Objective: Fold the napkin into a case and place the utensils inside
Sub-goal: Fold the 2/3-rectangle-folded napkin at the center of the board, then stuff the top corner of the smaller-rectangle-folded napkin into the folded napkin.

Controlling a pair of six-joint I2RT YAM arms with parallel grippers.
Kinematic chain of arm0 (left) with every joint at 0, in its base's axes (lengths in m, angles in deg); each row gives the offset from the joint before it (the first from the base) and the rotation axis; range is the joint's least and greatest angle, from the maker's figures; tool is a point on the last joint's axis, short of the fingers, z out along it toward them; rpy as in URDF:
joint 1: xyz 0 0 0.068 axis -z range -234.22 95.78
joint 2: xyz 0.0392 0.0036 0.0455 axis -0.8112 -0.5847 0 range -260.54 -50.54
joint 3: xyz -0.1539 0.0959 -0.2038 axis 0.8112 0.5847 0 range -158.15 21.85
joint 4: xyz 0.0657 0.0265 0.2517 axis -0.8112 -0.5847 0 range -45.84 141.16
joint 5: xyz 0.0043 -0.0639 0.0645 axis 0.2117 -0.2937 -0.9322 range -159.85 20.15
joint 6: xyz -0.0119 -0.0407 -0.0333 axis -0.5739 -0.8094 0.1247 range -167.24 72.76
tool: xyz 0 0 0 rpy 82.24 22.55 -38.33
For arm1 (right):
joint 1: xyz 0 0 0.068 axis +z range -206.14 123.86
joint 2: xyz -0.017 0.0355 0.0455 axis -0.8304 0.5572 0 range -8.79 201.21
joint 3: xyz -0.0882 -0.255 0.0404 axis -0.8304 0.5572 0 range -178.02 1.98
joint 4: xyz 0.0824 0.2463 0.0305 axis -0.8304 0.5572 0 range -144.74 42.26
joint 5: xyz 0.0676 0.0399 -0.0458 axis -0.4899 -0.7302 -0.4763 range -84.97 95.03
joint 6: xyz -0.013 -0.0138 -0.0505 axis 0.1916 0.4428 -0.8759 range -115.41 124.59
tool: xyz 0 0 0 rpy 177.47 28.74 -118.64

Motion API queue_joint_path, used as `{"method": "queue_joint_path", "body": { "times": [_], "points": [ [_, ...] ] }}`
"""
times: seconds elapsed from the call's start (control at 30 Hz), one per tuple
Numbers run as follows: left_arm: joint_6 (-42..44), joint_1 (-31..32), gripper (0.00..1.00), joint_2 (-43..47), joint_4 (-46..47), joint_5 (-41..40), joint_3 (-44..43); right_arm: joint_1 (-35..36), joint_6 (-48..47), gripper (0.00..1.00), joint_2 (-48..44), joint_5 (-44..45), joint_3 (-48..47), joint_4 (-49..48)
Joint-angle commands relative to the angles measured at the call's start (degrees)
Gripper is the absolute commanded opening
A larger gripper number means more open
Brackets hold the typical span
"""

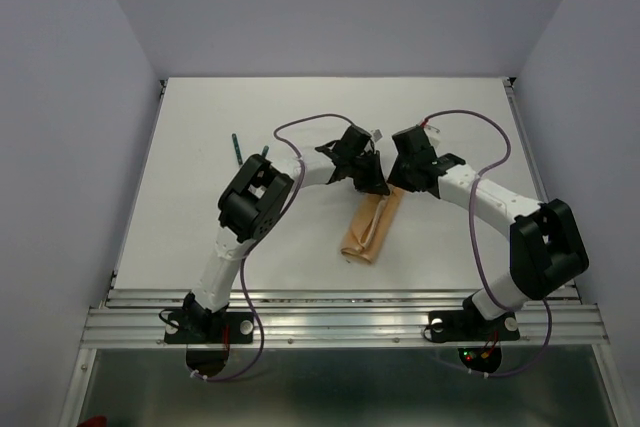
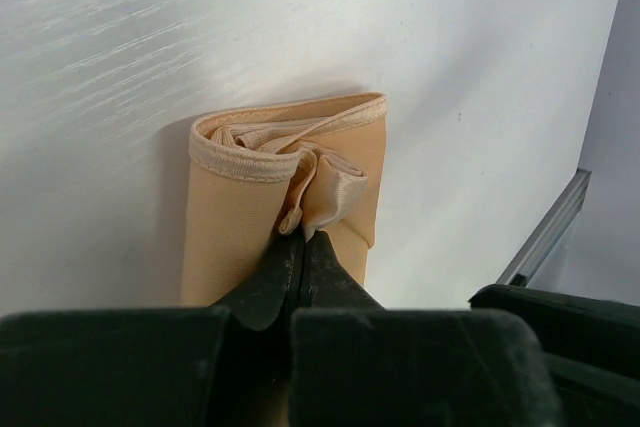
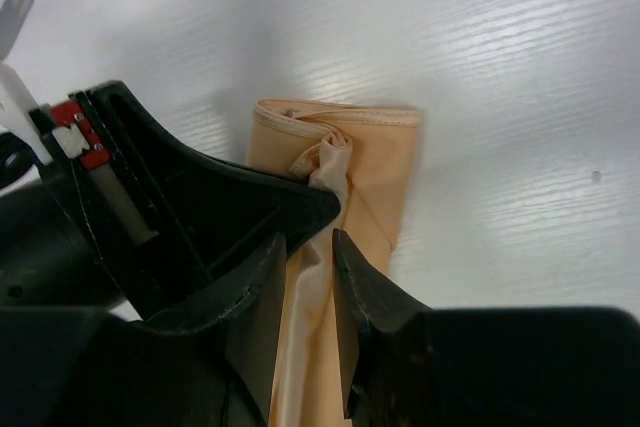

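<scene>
The napkin [image 1: 368, 232] lies folded as a narrow oblong case in the middle of the white table. Its layered end faces the left wrist view [image 2: 235, 217] and the right wrist view [image 3: 385, 162]. My left gripper [image 1: 378, 185] is at its far end, shut [image 2: 302, 237] on a small raised fold of the cloth. My right gripper [image 1: 398, 188] is just beside it, jaws a little apart [image 3: 311, 237] astride a ridge of the cloth. The left gripper's black body [image 3: 200, 207] presses close to it. One thin dark green utensil handle [image 1: 235, 147] lies far left; the tip of another shows beside the left arm.
Both arms arch over the table's middle with purple cables looping above them. An aluminium rail [image 1: 340, 312] runs along the near edge and shows in the left wrist view [image 2: 545, 232]. Pale walls close the table on three sides.
</scene>
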Motion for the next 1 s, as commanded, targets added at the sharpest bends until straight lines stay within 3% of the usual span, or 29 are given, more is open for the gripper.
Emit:
{"method": "queue_joint_path", "body": {
  "times": [0.0, 0.33, 0.53, 0.73, 0.97],
  "points": [
    [8.9, 0.5, 0.00, -2.0, -6.4, 3.4, -5.3, -0.4, -8.1, 0.32, -3.0, 4.1, 2.6, 1.9],
    [24.1, 1.6, 0.00, -6.5, -17.1, 8.3, -14.2, -2.4, -4.3, 0.31, -10.0, 3.3, 14.3, 3.3],
    [32.1, 3.9, 0.00, -6.8, -23.8, 6.5, -15.9, -2.4, -8.4, 0.28, -14.1, -1.1, 16.7, 2.5],
    [30.5, 3.9, 0.00, -2.3, -17.3, 6.4, -9.6, -2.4, -13.8, 0.26, -13.6, -4.5, 13.8, 2.1],
    [18.3, 2.7, 0.00, 1.8, -5.6, 6.5, -2.0, -2.4, -15.9, 0.25, -10.1, -3.5, 11.4, 2.3]
  ]
}}
